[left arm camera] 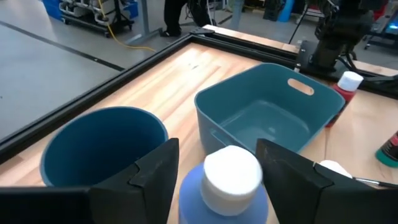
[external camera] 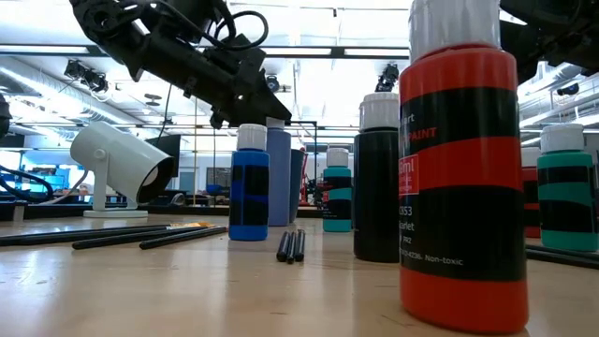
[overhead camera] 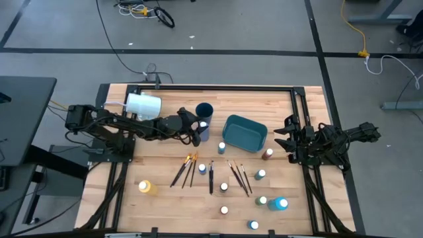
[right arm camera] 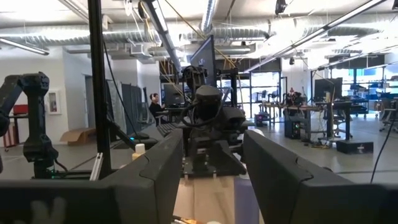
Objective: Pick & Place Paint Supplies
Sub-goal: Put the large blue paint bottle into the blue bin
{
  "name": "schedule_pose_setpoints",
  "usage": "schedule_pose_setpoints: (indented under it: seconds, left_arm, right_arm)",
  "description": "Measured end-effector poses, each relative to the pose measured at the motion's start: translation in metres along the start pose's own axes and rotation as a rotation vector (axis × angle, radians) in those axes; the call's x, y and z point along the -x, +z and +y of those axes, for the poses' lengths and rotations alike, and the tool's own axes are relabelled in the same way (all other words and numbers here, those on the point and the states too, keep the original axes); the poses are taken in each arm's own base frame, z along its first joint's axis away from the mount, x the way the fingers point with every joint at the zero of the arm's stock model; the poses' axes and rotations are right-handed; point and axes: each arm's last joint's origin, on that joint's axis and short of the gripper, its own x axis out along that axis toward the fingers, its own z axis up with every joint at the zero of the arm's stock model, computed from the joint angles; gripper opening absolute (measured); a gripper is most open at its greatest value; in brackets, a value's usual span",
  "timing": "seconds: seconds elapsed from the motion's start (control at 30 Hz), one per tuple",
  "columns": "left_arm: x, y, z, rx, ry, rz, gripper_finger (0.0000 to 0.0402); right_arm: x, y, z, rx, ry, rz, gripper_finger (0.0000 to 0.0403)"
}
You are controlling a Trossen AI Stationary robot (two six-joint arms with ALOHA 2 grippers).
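Overhead, the left gripper (overhead camera: 198, 132) reaches across the table (overhead camera: 165, 198) to a tall blue bottle (overhead camera: 203, 129) standing just beside the dark cup (overhead camera: 204, 109) and left of the teal bin (overhead camera: 244, 132). The white cylinder (overhead camera: 143, 104) lies behind that arm. The right gripper (overhead camera: 285, 137) waits at the right edge, near a red bottle (overhead camera: 268, 154). Brushes (overhead camera: 188, 168) and more small bottles (overhead camera: 224, 187) are scattered over the near half (one yellow bottle (overhead camera: 145, 187) sits apart on the left).

At table height, the left arm hangs over the tall bottle (external camera: 278, 173), which stands behind a shorter blue one (external camera: 249, 187); a red bottle (external camera: 459, 168) looms closest.

From the left wrist, the fingers (left arm camera: 155, 171) flank the white cap (left arm camera: 231, 177), one on each side with small gaps showing: spread, not gripping. The cup (left arm camera: 99, 146) and bin (left arm camera: 267, 112) lie beyond.

From the right wrist, that gripper's fingers (right arm camera: 155, 165) stand apart, holding nothing.
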Motion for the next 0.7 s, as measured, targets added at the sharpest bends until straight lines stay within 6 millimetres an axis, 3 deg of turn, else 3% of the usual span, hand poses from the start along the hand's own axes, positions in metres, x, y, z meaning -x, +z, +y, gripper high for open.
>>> schedule_pose_setpoints:
  seconds: [0.3, 0.5, 0.7]
  left_arm:
    - [0.000, 0.000, 0.000, 0.003, 0.009, 0.001, 0.0132]
    - [0.001, 0.003, -0.002, 0.022, -0.011, -0.036, 0.0129]
    - [0.006, 0.031, -0.022, 0.040, -0.118, -0.200, 0.0129]
  right_arm:
    - [0.000, 0.000, 0.000, 0.000, 0.000, 0.000, 0.0174]
    - [0.000, 0.000, 0.000, 0.001, 0.000, 0.001, 0.0174]
    - [0.000, 0.000, 0.000, 0.001, 0.000, 0.001, 0.0174]
